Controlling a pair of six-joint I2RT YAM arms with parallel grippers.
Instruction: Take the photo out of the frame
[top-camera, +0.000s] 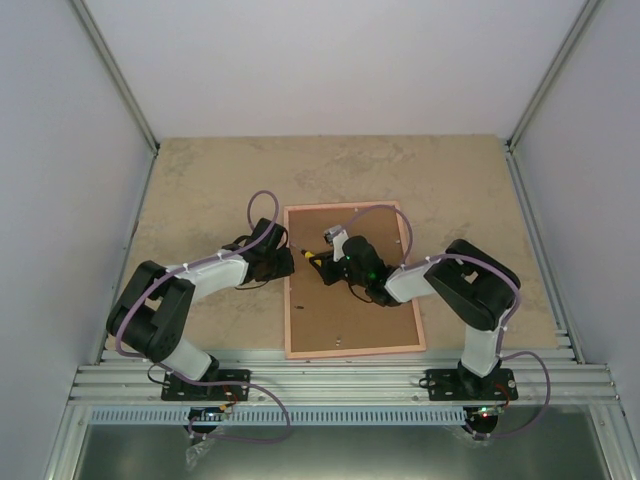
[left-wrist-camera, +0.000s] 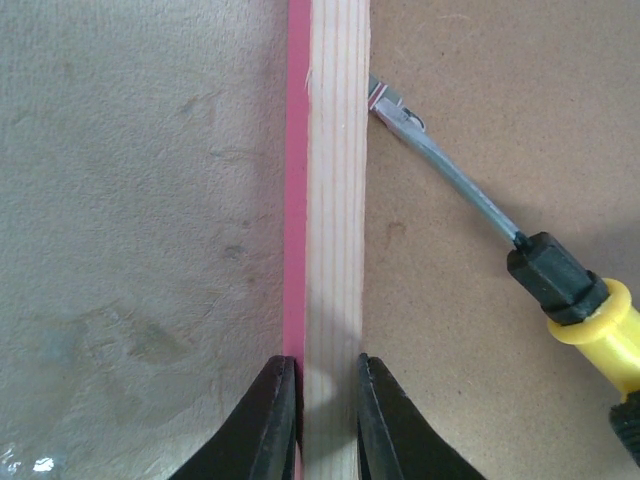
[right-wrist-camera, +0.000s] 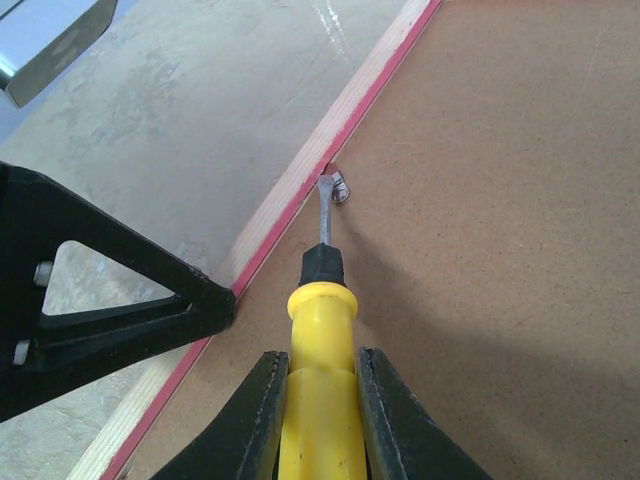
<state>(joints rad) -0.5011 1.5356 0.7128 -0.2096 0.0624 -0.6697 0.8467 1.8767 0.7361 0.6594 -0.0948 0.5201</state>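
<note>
You've got in view: 1 frame (top-camera: 345, 325) | 1 screwdriver (right-wrist-camera: 320, 310) | 1 metal tab (right-wrist-camera: 340, 188) | 2 arms (top-camera: 160, 305) (top-camera: 470, 285) | 1 bench (top-camera: 200, 180)

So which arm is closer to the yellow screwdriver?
Right. The right end effector holds the screwdriver by its handle. The left end effector pinches the frame rail beside it, without touching.

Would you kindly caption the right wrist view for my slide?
Right gripper holds a yellow-handled screwdriver, tip at a metal tab beside the frame.

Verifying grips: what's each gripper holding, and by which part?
Left gripper clamps the frame by its wooden side rail; right gripper holds the screwdriver by its yellow handle.
</note>
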